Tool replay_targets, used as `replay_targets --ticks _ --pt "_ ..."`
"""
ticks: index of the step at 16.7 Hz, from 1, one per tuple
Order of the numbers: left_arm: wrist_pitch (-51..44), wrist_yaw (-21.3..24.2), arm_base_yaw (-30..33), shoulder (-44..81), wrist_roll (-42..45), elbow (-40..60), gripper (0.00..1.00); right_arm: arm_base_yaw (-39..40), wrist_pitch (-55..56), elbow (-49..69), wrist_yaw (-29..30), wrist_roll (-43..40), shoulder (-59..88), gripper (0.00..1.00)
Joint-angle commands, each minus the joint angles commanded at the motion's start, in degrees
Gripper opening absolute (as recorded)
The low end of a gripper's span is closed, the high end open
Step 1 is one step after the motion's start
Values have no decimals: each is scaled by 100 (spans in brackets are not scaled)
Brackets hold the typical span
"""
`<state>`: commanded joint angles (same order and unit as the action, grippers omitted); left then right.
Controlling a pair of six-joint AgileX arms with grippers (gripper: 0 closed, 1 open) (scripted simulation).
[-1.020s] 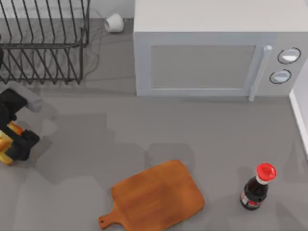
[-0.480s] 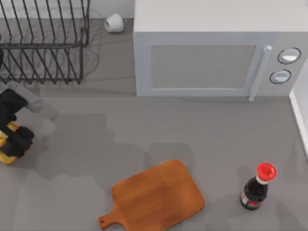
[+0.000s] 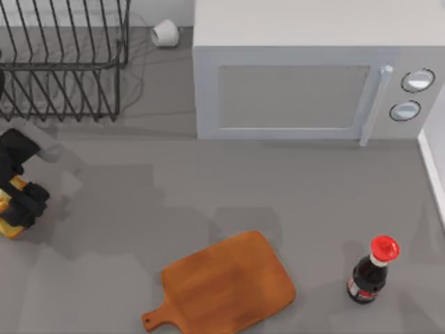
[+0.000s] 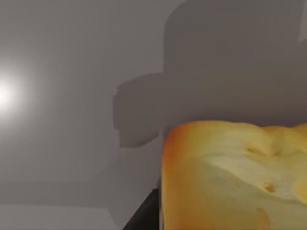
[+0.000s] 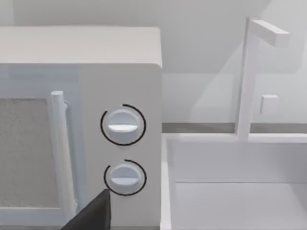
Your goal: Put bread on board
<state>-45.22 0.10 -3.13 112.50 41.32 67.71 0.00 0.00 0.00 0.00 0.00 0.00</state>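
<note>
At the top view's far left edge, my left gripper (image 3: 15, 202) is shut on the bread (image 3: 5, 224), a golden-yellow chunk with an orange crust. In the left wrist view the bread (image 4: 235, 177) looms close, with one dark finger (image 4: 144, 215) beside it and grey table below. The reddish-brown board (image 3: 229, 282) lies at the front middle of the table, handle towards the front left, well to the right of the bread. A dark part of my right gripper (image 5: 91, 215) sits low in the right wrist view, facing the microwave's knobs.
A grey microwave (image 3: 292, 90) stands at the back. A black wire dish rack (image 3: 62, 62) is at the back left, with a white cup (image 3: 165, 33) beside it. A dark bottle with a red cap (image 3: 372, 271) stands right of the board. A white sink (image 5: 240, 191) adjoins the microwave.
My left gripper has shifted slightly towards the back and left with the bread in it. The board and bottle have not moved.
</note>
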Motion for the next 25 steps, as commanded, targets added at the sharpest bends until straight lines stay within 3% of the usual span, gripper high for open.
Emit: replay_targets --ticks 7,15,21,25 --pt "-232 3 11 -78 4 186 0 0 0 0 0 0 0 100" --pt "-2112 0 31 -730 -18 1373 0 0 0 0 0 0 0 100" --pt "-2143 -3 68 -729 -80 1406 0 0 0 0 0 0 0 100" --pt "-2137 -8 633 -619 -923 1455 0 0 0 0 0 0 0 100"
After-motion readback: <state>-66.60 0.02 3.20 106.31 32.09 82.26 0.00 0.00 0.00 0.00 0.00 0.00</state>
